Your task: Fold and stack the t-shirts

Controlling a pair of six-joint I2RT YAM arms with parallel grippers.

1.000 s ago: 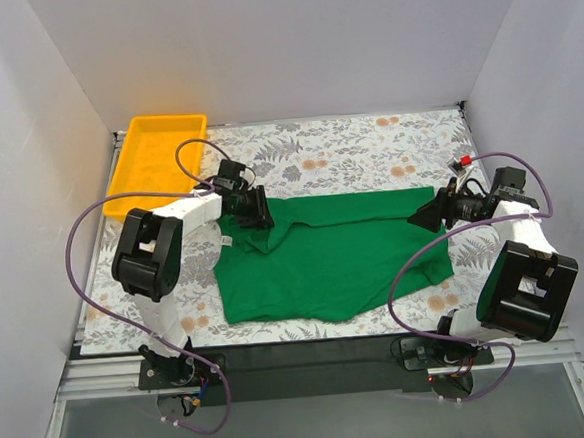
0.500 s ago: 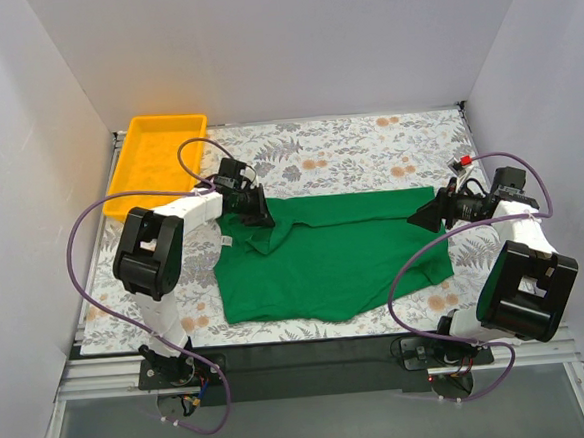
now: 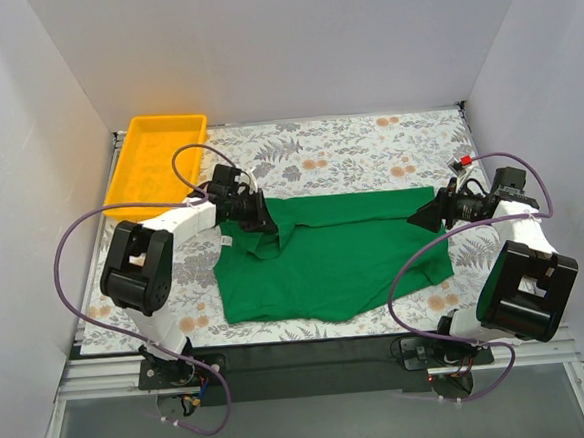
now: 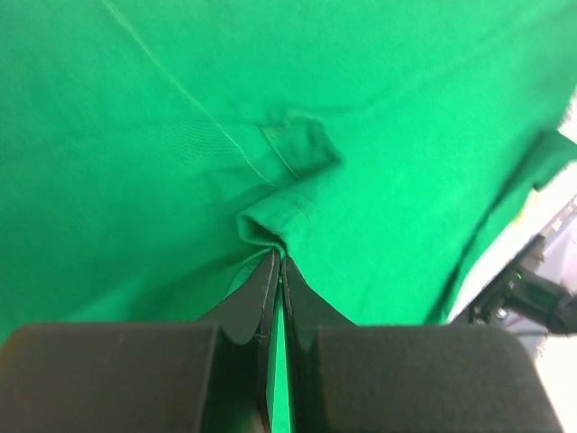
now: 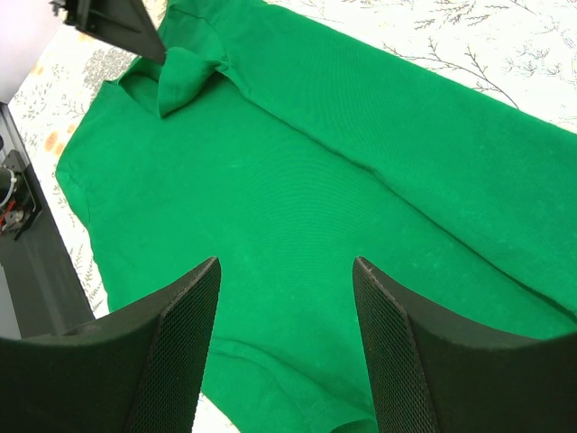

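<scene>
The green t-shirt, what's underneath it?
The green t-shirt lies on the floral-patterned table cover, which shows around its edges. The part directly beneath the cloth is covered, so anything else there cannot be seen.

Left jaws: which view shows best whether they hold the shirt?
The left wrist view: the left jaws appear close up, shut on a pinched fold of the shirt. The top view shows them small, over the shirt's left part; the right wrist view shows only their dark tip.
</scene>
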